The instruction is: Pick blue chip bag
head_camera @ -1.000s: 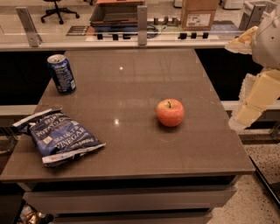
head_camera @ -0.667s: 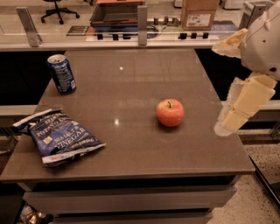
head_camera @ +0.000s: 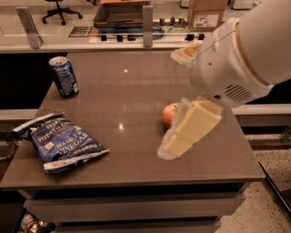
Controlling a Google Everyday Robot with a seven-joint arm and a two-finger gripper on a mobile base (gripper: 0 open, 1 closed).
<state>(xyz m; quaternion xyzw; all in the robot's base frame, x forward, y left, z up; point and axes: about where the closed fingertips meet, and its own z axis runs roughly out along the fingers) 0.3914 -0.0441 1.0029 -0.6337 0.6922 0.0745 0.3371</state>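
Blue chip bag (head_camera: 63,143) lies flat on the table (head_camera: 136,82), unmoved, well left of your tool (head_camera: 170,102) and apart from it. That tool has swung in from the right edge with jaws wide apart and now half hides the apple (head_camera: 168,114). I judge this an approach only, with the grasp not yet begun.

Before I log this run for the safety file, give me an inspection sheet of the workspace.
Surface: brown table, glossy top.
Job's things: blue chip bag lying flat near the front left corner, untouched.
Clutter: blue soda can upright, back left; apple mid-right, partly behind the gripper.
Grippers: gripper open, hovering above the table's right side, apart from the bag.
Cables: a thin one beyond the table.
Surroundings: office chair and cardboard box beyond the table.
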